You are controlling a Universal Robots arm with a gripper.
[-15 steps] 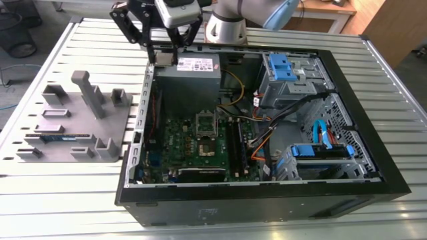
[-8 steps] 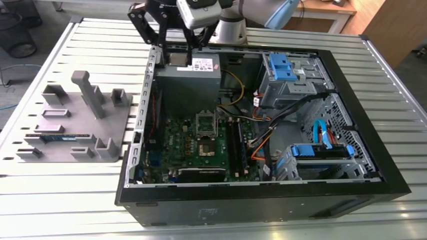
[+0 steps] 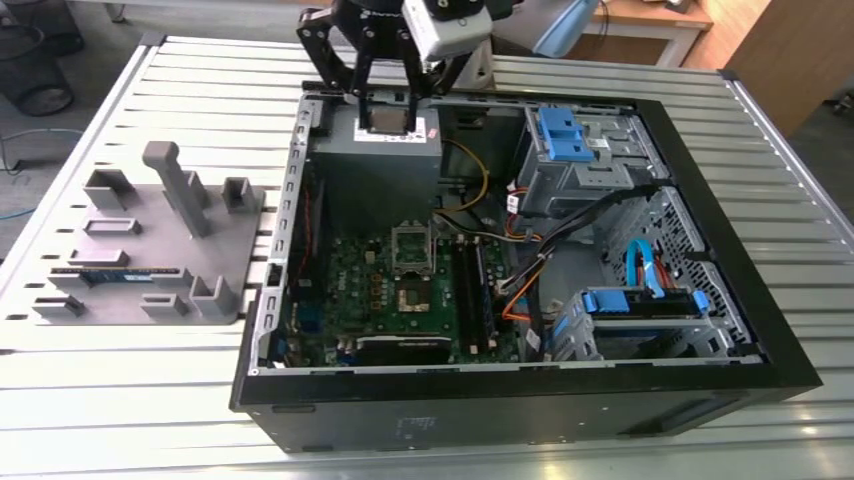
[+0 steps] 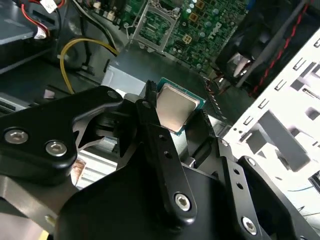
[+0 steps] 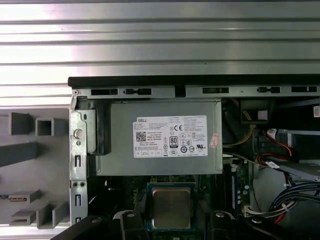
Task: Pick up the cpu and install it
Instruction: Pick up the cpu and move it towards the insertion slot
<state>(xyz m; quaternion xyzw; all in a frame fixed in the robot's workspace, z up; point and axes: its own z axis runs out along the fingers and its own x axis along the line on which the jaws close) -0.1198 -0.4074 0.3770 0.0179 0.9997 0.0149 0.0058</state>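
The gripper (image 3: 390,112) stands at the upper centre of the exterior view, over the grey power supply (image 3: 378,175) at the far end of the open computer case (image 3: 534,400), with its black fingers (image 4: 161,145) pinching the cpu (image 4: 175,111) by two opposite edges. The cpu is carried between the fingers with its silver metal top showing in both wrist views, and the green motherboard (image 3: 360,275) lies lower in the exterior view, near the frame's centre. A grey fixture plate (image 3: 134,250) rests on the slatted tabletop (image 3: 120,400) at the exterior view's left and carries a memory stick (image 3: 114,272).
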